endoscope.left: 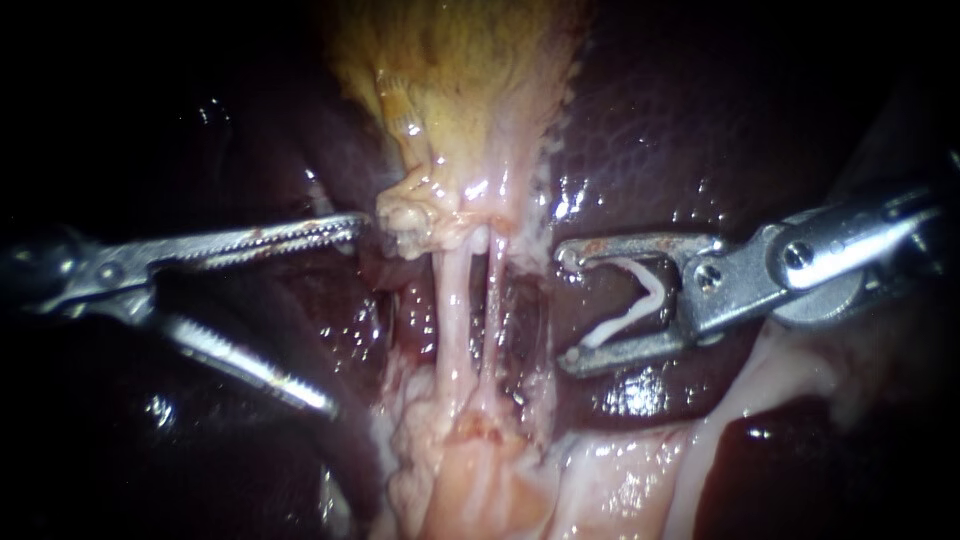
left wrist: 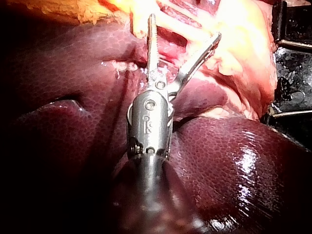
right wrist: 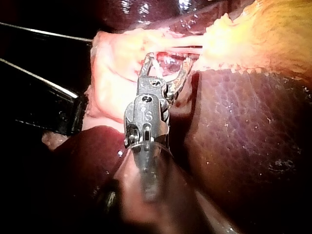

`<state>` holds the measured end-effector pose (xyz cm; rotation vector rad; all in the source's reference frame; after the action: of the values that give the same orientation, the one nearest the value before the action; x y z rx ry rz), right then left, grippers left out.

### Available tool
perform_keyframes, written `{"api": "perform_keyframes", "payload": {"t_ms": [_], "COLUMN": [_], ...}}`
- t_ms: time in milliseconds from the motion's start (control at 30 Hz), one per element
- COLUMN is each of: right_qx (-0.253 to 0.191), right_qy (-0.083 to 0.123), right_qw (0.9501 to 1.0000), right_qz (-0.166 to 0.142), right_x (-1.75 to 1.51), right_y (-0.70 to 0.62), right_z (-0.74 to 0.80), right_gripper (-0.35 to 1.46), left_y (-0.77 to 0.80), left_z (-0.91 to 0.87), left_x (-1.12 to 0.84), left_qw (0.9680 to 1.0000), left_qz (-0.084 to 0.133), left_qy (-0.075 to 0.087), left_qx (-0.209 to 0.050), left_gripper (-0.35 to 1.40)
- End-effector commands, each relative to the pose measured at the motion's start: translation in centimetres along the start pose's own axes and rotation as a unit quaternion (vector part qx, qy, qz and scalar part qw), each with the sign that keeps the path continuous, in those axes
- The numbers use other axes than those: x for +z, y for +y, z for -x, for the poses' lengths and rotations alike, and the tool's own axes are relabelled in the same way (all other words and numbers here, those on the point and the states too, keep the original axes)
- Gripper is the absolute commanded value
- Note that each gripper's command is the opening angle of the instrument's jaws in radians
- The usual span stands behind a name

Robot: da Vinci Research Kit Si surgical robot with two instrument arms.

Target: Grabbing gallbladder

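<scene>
Dark liver (endoscope.left: 680,120) fills the background, wet and glinting. At the left of the endoscope view, the left instrument (endoscope.left: 340,315) has its toothed pincer wide apart and empty. The upper tip sits just beside the pale, lumpy tissue where the gallbladder (endoscope.left: 470,70) narrows. The gallbladder itself is the yellowish body at upper centre. Two thin tubes (endoscope.left: 455,300) run down from it, close together.

As I judge it, a good grab means steering the left pincer up and over that narrow end. It should take a full bite of the wall above the tubes and close gently, so the teeth hold without tearing. Catching a tube is the risk.

At the right, the right instrument (endoscope.left: 567,308) has its pincer apart too. A white clip (endoscope.left: 640,300) sits back inside it, clear of the tubes.
</scene>
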<state>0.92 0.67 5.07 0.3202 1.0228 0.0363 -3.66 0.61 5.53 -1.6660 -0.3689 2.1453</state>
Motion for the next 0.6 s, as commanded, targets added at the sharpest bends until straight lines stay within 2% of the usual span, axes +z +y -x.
{"api": "perform_keyframes", "payload": {"t_ms": [33, 133, 233, 433, 600], "right_qx": [0.0, 0.0, 0.0, 0.0, 0.0], "right_qy": [0.0, 0.0, 0.0, 0.0, 0.0], "right_qw": [1.0, 1.0, 1.0, 1.0, 1.0], "right_qz": [0.0, 0.0, 0.0, 0.0, 0.0], "right_x": [0.0, 0.0, -0.01, 0.0, 0.0], "right_y": [0.0, 0.0, 0.0, 0.0, 0.01], "right_z": [0.0, 0.0, 0.0, -0.01, -0.01], "right_gripper": [0.49, 0.49, 0.49, 0.49, 0.49], "left_y": [-0.01, -0.04, -0.09, -0.27, -0.43], "left_z": [-0.02, -0.04, -0.07, -0.14, -0.12], "left_x": [-0.01, -0.04, -0.06, -0.09, 0.02], "left_qw": [1.0, 0.9999, 0.9999, 0.999, 0.9975], "left_qz": [0.0, 0.003, -0.004, -0.04, -0.062], "left_qy": [0.0, 0.001, 0.0, -0.008, -0.011], "left_qx": [0.0, -0.01, -0.012, -0.017, -0.031], "left_gripper": [0.98, 0.96, 0.96, 0.91, 0.84]}}
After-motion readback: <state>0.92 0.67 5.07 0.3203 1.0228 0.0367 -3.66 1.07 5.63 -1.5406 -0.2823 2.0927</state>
